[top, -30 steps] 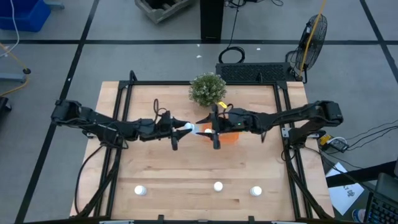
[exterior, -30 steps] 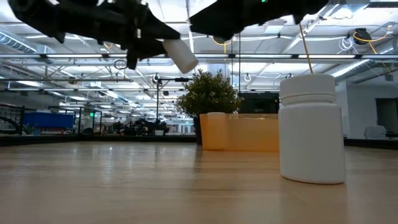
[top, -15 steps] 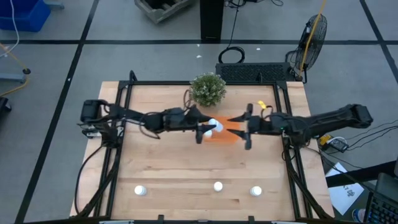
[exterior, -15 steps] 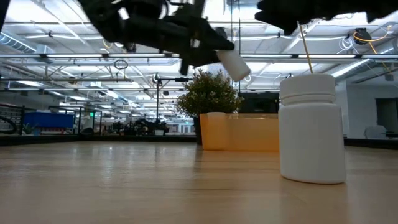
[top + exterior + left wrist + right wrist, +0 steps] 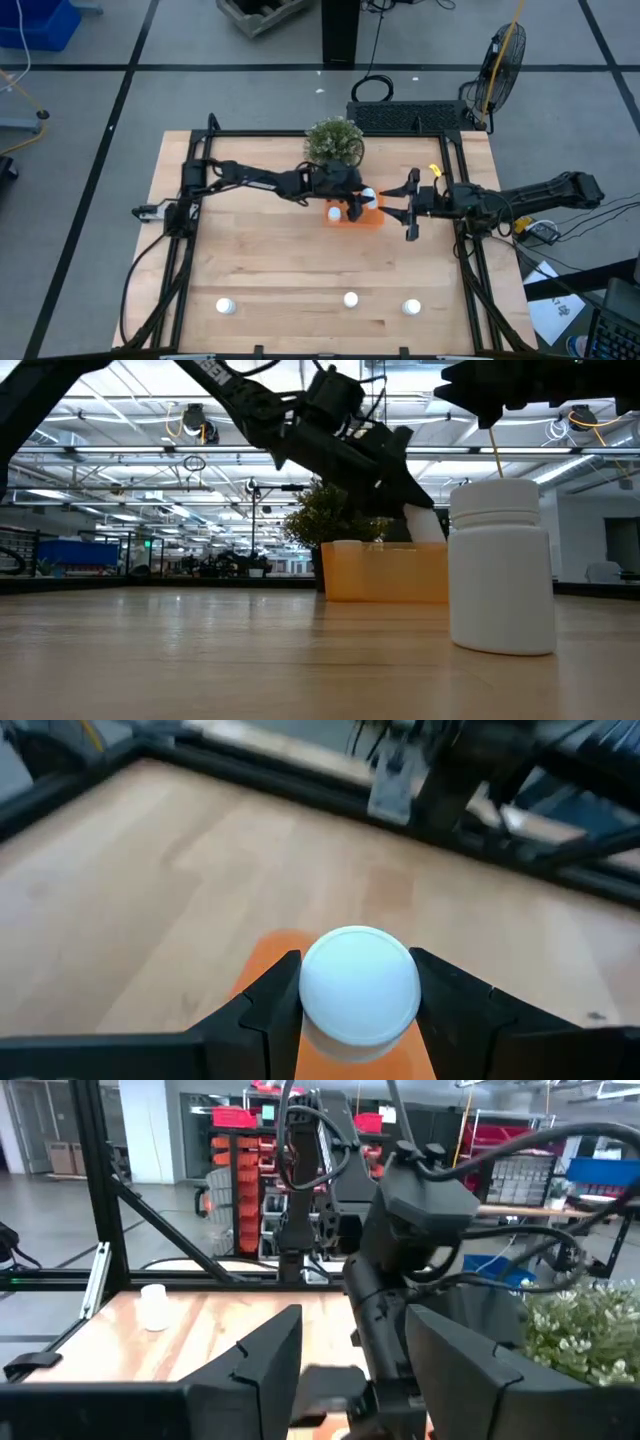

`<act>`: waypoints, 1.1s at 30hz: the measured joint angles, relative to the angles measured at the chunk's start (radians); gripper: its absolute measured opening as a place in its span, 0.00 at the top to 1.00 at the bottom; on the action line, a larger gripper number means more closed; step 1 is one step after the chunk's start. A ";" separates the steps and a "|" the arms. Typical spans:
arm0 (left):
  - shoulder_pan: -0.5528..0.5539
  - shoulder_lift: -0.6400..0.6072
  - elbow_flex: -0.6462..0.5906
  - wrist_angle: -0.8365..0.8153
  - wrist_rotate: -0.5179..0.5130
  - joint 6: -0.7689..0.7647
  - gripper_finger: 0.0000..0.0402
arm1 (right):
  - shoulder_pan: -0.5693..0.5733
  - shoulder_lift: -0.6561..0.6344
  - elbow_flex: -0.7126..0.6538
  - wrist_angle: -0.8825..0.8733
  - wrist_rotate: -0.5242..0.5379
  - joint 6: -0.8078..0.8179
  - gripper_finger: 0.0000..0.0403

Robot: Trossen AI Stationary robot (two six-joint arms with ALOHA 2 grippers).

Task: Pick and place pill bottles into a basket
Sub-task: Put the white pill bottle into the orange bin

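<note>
A white pill bottle (image 5: 360, 982) sits between the fingers of my left gripper (image 5: 362, 198), which reaches in from the table's left and hangs over the orange basket (image 5: 372, 220). In the low view this bottle (image 5: 425, 525) is just above the basket's rim (image 5: 385, 572). Another pill bottle (image 5: 333, 212) lies in the basket. Three more (image 5: 226, 306) (image 5: 351, 299) (image 5: 412, 306) stand upright along the near edge, one of them close to the low camera (image 5: 500, 565). My right gripper (image 5: 408, 208) stands open just right of the basket, holding nothing. My left gripper pinches the bottle's round sides (image 5: 312, 998) between its two fingers. The fingers slant down from the table's left, and the bottle lies along them, sticking out past their tips (image 5: 428, 528). It is tilted and lifted clear, above the basket.
A bushy green potted plant (image 5: 334, 143) stands right behind the basket. A black frame (image 5: 205, 150) runs around the wooden table. Bare wood lies between the basket and the near row of bottles.
My left gripper has carried the bottle toward the table's right, from left of the basket to over it, sinking a little and tipping further down. My right gripper has drawn back from above the basket toward the table's right edge.
</note>
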 joint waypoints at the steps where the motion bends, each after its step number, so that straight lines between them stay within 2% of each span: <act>1: 0.000 0.011 0.007 0.000 -0.002 0.003 0.59 | 0.000 0.000 0.000 -0.007 0.000 0.005 0.58; 9: -0.006 0.041 0.006 -0.046 -0.024 0.027 0.58 | 0.000 -0.002 0.000 -0.054 -0.001 0.021 0.58; 14: -0.014 0.058 0.006 -0.057 -0.046 0.079 0.58 | 0.000 -0.002 0.000 -0.045 0.002 0.019 0.58; 19: -0.013 0.074 0.006 -0.065 -0.048 0.084 0.54 | -0.001 -0.003 0.000 -0.041 0.005 0.012 0.58; 26: -0.034 0.084 0.006 -0.058 -0.084 0.095 0.55 | -0.002 -0.003 0.000 -0.032 0.020 -0.010 0.58; 33: -0.061 0.086 0.006 -0.027 -0.173 0.108 0.44 | -0.003 -0.003 0.000 -0.029 0.031 -0.010 0.58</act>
